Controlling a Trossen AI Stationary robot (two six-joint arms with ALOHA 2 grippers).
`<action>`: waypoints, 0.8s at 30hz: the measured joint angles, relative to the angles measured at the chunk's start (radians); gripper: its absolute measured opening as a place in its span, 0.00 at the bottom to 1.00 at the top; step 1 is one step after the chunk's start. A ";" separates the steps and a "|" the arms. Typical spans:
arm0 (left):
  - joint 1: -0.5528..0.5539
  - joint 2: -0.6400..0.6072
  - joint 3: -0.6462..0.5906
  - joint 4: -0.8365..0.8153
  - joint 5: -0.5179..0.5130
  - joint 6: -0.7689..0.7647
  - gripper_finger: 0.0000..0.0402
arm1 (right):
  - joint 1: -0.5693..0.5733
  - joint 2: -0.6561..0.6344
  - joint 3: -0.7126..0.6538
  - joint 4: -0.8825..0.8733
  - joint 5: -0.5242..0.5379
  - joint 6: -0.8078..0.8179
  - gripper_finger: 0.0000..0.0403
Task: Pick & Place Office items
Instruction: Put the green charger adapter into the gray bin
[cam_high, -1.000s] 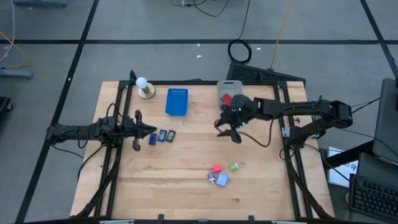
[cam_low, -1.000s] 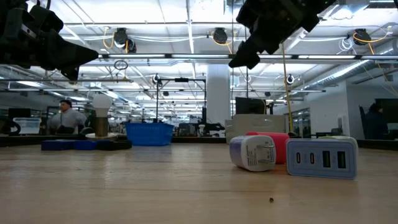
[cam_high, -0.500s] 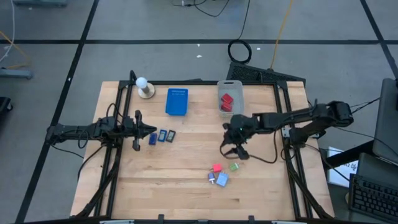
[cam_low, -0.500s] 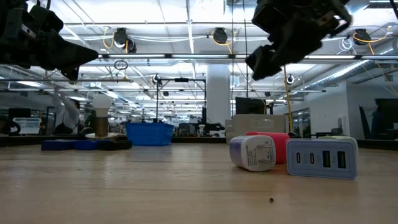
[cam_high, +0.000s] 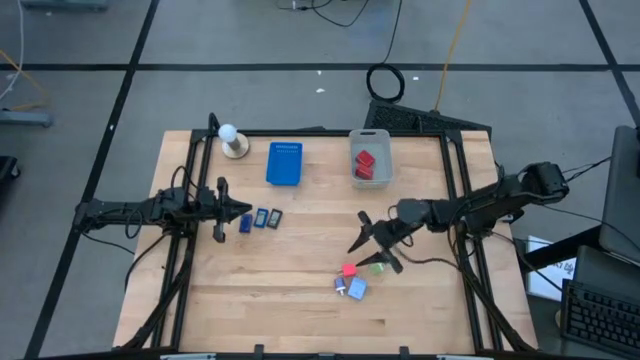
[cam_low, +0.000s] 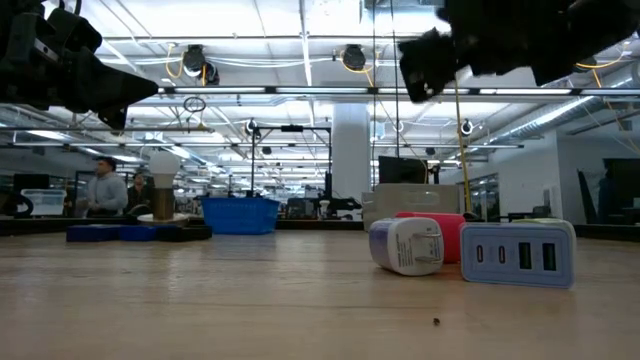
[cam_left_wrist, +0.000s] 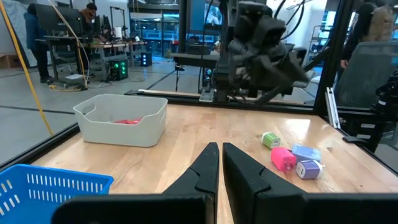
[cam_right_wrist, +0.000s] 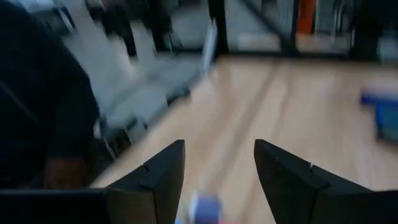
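At the left of the high view, the left gripper (cam_high: 236, 209) is hovering at mid-height of the frame, its two dark fingers (cam_left_wrist: 205, 169) pressing together on nothing. Just right of it, three small dark-blue and grey rectangles (cam_high: 260, 218) are lying in a row on the pale wooden table (cam_high: 300, 300). Above them, near the table's top edge, a white ball on a round base (cam_high: 232, 141) is standing beside a flat blue rectangular tray (cam_high: 284, 163). Right of centre, a light grey plastic bin (cam_high: 370, 158) is holding a red block (cam_high: 365, 160). Lower down, the right gripper (cam_high: 368, 243) is hanging with its jaws spread and empty — just above a cluster of small pieces: a pink-red block (cam_high: 348, 270), a green bit (cam_high: 377, 267) and a light-blue charger (cam_high: 356, 289).
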 joint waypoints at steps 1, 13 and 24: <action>0.000 0.000 0.000 0.000 0.000 0.000 0.05 | 0.008 0.000 -0.015 0.058 0.000 -0.001 0.45; 0.000 0.000 0.000 0.000 0.000 0.000 0.05 | 0.241 0.000 0.054 -0.225 0.554 -0.031 0.54; 0.000 0.000 0.000 0.000 0.000 0.000 0.05 | 0.379 0.000 0.159 -0.770 0.708 0.026 0.63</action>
